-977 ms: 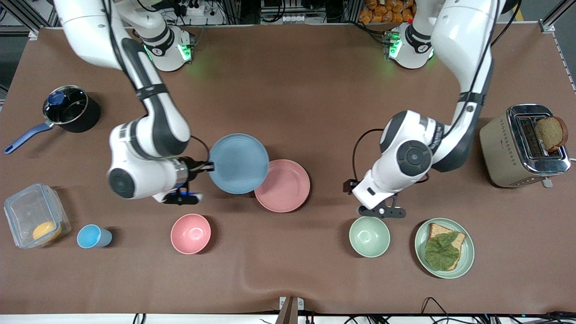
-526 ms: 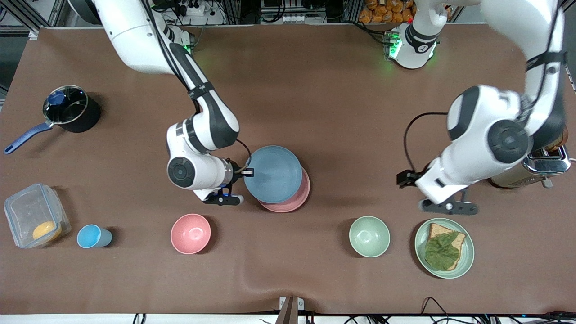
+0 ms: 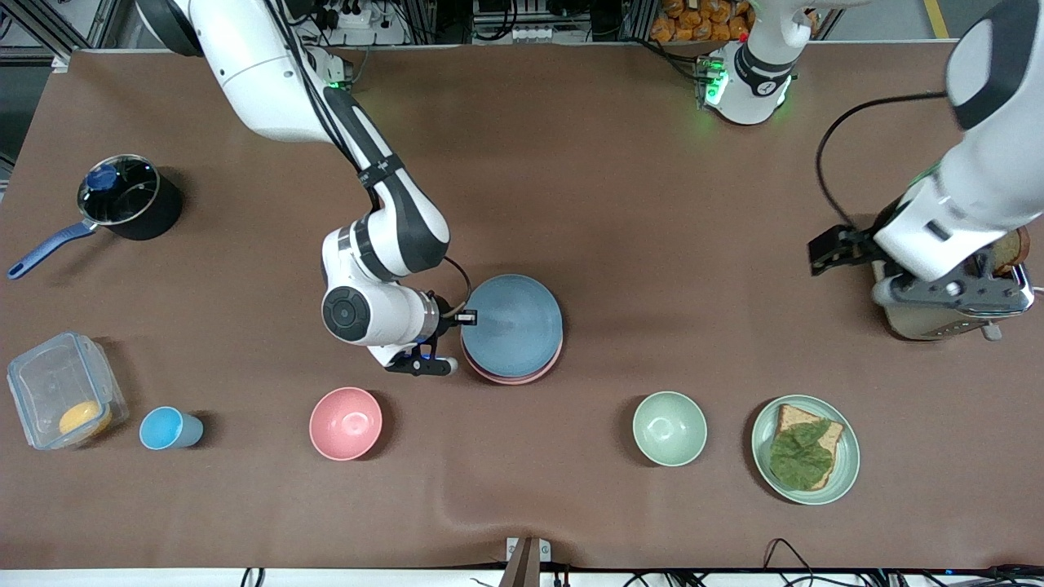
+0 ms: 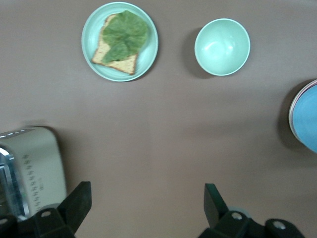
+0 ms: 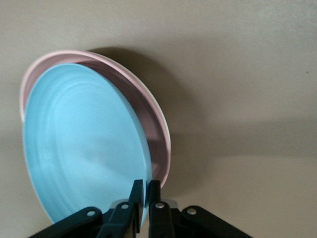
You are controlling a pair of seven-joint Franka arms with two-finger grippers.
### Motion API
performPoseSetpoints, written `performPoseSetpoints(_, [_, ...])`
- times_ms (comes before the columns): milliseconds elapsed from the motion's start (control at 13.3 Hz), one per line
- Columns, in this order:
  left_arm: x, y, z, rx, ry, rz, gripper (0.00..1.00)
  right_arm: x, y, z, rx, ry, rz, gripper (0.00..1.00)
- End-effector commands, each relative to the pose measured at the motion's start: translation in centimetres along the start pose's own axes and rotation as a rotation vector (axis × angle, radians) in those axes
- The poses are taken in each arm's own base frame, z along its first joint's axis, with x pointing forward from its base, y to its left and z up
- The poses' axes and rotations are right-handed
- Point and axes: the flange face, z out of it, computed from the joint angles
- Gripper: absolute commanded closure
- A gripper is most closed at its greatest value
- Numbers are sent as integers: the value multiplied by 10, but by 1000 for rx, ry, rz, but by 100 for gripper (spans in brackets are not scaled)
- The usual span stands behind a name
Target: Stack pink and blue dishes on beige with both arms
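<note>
The light blue plate (image 3: 514,322) lies over the pink plate (image 3: 510,380) near the middle of the table, almost centred on it. My right gripper (image 3: 466,316) is shut on the blue plate's rim, at the edge toward the right arm's end. In the right wrist view the blue plate (image 5: 84,148) tilts up from the pink plate (image 5: 154,144) at the right gripper (image 5: 146,191). Only a thin pale edge shows under the pink rim, so the beige plate is hidden. My left gripper (image 3: 950,292) hangs open and empty over the toaster (image 3: 901,322); the left wrist view shows the gripper (image 4: 147,193) above bare table.
Nearer the camera stand a pink bowl (image 3: 346,423), a small blue cup (image 3: 167,428), a green bowl (image 3: 670,428) and a green plate (image 3: 848,456) with bread and lettuce. A saucepan (image 3: 129,200) and a plastic container (image 3: 65,390) sit at the right arm's end.
My right arm carried the blue plate sideways until it sat over the pink plate. My left arm swung away from the green bowl to above the toaster.
</note>
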Motion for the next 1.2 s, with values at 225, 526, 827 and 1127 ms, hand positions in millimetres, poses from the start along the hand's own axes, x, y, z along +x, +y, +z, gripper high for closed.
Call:
performPoseSetpoints(225, [-52, -51, -1, -25, 30, -69, 0, 13, 9, -47, 42, 3, 19, 0])
performPoseSetpoints(526, [-48, -45, 0, -28, 15, -57, 0, 25, 55, -106, 6, -58, 28, 0])
performPoseSetpoints(827, [-48, -48, 0, -62, 14, -77, 0, 31, 136, -175, -117, -48, -53, 0])
performPoseSetpoints(1127, [-48, -56, 1, -60, 11, -83, 0, 23, 218, -245, -256, -21, 15, 0])
